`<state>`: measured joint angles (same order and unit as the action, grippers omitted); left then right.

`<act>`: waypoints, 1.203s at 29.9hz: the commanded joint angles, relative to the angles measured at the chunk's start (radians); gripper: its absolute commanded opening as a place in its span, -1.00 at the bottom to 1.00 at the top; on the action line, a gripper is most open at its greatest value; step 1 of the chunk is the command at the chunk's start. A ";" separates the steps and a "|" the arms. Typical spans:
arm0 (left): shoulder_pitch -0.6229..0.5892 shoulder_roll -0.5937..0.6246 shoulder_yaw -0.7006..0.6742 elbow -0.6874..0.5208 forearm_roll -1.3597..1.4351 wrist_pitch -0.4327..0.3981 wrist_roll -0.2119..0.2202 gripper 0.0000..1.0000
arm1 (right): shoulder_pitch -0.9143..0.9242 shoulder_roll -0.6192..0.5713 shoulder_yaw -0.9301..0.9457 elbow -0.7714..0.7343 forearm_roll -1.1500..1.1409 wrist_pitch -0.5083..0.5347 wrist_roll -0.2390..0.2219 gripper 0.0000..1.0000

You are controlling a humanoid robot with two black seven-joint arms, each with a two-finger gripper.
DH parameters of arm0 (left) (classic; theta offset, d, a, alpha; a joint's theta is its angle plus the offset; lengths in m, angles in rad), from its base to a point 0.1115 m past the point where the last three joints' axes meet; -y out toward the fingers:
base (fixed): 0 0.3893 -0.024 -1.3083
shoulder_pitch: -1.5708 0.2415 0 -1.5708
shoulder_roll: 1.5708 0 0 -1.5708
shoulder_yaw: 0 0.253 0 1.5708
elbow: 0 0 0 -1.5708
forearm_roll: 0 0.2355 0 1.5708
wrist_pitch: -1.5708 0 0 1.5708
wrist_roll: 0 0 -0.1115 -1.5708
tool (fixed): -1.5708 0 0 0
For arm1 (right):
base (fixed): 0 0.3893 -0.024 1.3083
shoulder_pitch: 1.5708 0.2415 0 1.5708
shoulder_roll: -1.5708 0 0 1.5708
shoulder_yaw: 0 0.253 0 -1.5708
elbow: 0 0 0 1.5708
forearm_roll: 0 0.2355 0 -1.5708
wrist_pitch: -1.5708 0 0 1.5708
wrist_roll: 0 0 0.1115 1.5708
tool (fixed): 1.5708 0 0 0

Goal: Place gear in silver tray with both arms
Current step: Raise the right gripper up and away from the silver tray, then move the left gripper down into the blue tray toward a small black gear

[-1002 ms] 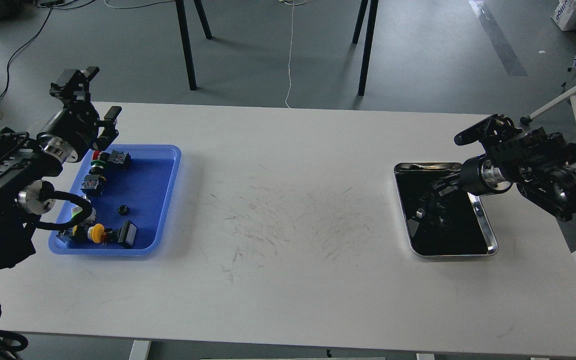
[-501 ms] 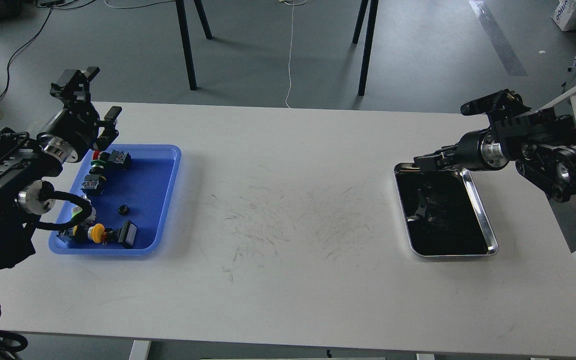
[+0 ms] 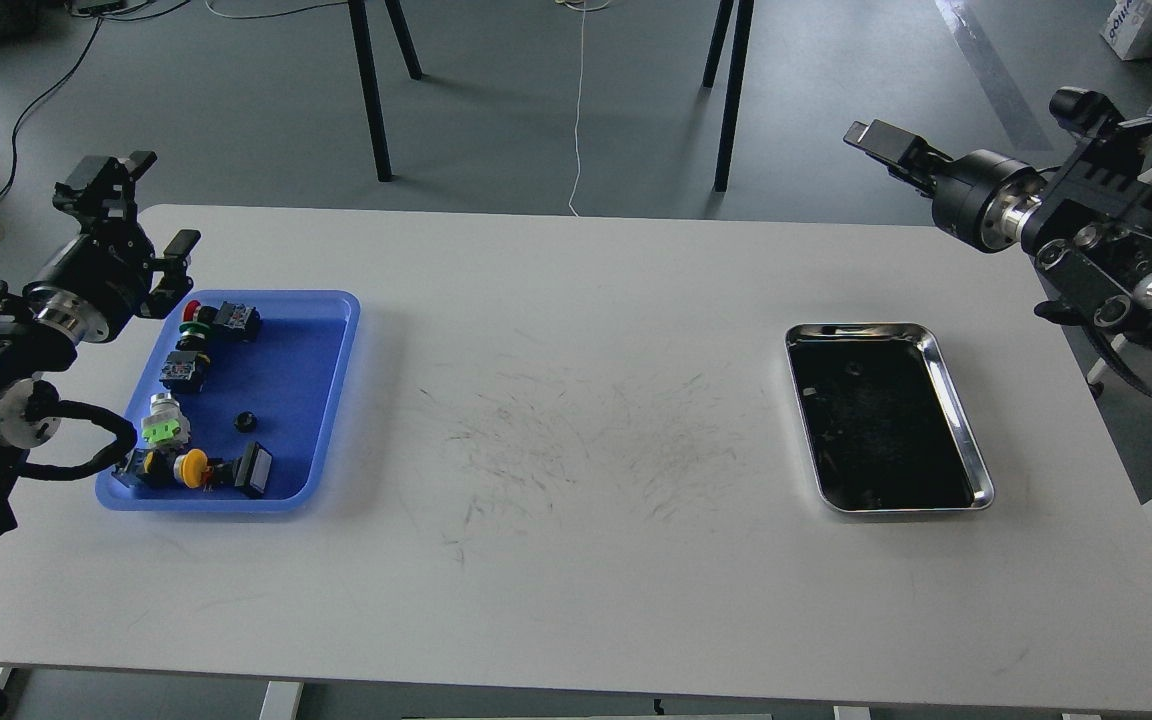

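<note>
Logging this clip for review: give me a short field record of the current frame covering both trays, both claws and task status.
silver tray: right side of table, looks empty, dark reflective bottom
blue tray: left side, holds several push-button parts and a small black round piece
left claw: open, raised above blue tray's far left corner
right claw: raised beyond table's far right edge, state unclear
status: nothing seen held

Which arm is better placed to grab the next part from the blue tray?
Left. Its gripper hangs at the blue tray's far left corner, jaws apart, while the right gripper is raised beyond the silver tray.
</note>
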<state>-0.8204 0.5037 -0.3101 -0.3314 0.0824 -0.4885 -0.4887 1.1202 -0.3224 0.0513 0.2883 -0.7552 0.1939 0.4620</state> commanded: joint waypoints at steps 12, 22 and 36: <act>0.060 0.165 -0.030 -0.250 -0.013 0.000 0.000 0.98 | -0.103 0.105 0.087 -0.037 0.361 -0.039 -0.002 0.67; 0.066 0.334 -0.033 -0.440 0.438 0.000 0.000 0.98 | -0.123 0.120 0.114 -0.035 0.361 -0.048 -0.002 0.67; 0.058 0.375 -0.027 -0.566 1.033 0.039 0.000 0.98 | -0.122 0.128 0.107 -0.034 0.359 -0.047 -0.002 0.67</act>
<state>-0.7617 0.8780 -0.3437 -0.8900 1.0372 -0.4813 -0.4887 0.9970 -0.1972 0.1611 0.2531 -0.3957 0.1467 0.4601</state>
